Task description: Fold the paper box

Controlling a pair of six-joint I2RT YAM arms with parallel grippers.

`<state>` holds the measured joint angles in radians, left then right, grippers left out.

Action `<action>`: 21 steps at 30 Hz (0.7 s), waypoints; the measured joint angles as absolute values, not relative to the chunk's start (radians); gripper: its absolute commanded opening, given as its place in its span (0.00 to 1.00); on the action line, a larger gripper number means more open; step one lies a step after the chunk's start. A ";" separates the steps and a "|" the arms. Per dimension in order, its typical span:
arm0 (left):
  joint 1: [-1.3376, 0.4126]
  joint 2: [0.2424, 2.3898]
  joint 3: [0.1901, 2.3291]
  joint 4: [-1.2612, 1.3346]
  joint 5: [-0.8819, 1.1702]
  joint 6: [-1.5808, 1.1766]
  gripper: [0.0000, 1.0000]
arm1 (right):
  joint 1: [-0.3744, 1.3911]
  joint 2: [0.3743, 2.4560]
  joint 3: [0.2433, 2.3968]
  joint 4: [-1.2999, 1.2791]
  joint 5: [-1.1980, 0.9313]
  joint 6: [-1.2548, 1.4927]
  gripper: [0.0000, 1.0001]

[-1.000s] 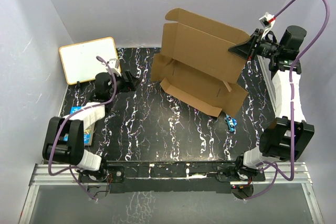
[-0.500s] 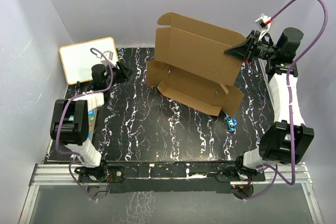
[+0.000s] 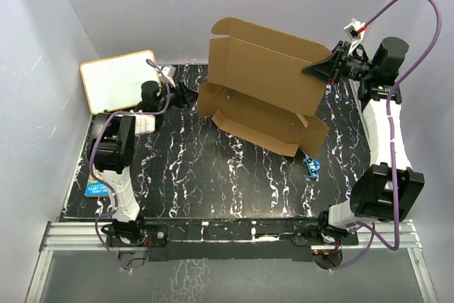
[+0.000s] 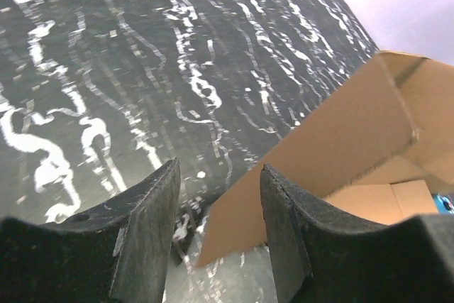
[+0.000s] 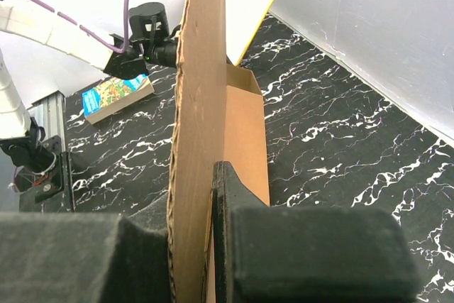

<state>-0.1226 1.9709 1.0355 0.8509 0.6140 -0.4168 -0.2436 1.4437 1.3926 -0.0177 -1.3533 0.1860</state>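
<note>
The paper box [image 3: 262,101] stands at the far side of the table [image 3: 213,182], its tall panel upright and pinched by the right gripper [image 3: 328,67]. The left gripper [image 4: 216,175], parted and empty, sits near the box's left wall; best push that wall in squarely. The cardboard seems unprinted; the book's [image 5: 117,94] cover is unreadable.

Left claw [image 4: 220,175] at bottom of frame, its two dark fingers [image 4: 145,225] standing apart, nothing pinched. Black worktop [image 4: 142,54] with white veining fills left and top. Paper box [image 4: 333,147] enters from right: brown outer wall slants down, low corner showing in the gap between the fingers; contact unclear. Box interior visible far right. Pale wall [image 4: 404,5] upper right.
</note>
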 measured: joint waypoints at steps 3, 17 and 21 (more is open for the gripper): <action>-0.157 1.991 1.063 0.874 0.642 -0.405 0.48 | -0.239 1.444 1.393 -0.028 -1.349 0.170 0.08; -0.190 2.074 1.072 0.940 0.713 -0.374 0.51 | -0.227 1.462 1.401 -0.192 -1.305 -0.013 0.08; -0.199 2.080 1.077 0.961 0.734 -0.363 0.52 | -0.220 1.462 1.401 -0.218 -1.295 -0.042 0.08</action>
<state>-0.1989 2.0804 1.0771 0.9611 0.7341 -0.3626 -0.2195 1.4616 1.4010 -0.2180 -1.2953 -0.0422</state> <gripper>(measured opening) 0.513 0.089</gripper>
